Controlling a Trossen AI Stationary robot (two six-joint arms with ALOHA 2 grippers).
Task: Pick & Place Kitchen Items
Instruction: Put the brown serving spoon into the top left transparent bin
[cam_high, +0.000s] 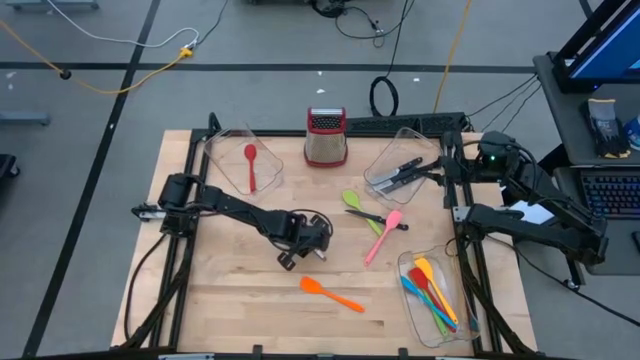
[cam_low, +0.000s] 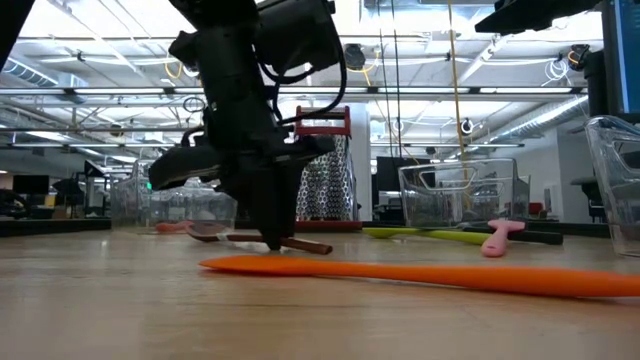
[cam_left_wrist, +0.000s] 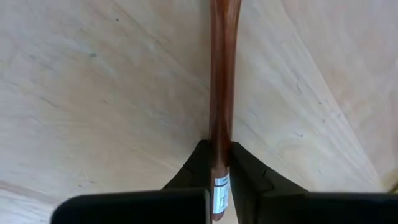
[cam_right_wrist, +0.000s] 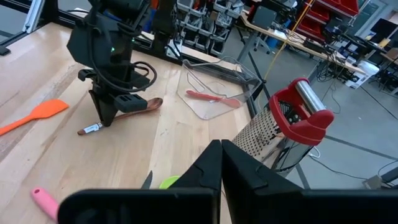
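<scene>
Three bins (cam_high: 244, 160), one grater (cam_high: 326, 137) (steel).

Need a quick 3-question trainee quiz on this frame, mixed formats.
1. True or false: the left gripper is shut on the brown wooden spoon.
2. The red spoon lies in: A) a clear plastic bin B) bare table C) the steel box grater.
3. Fill in: the long orange spatula lies flat on the ____.

Key: 1 true; 2 A; 3 wooden table.
</scene>
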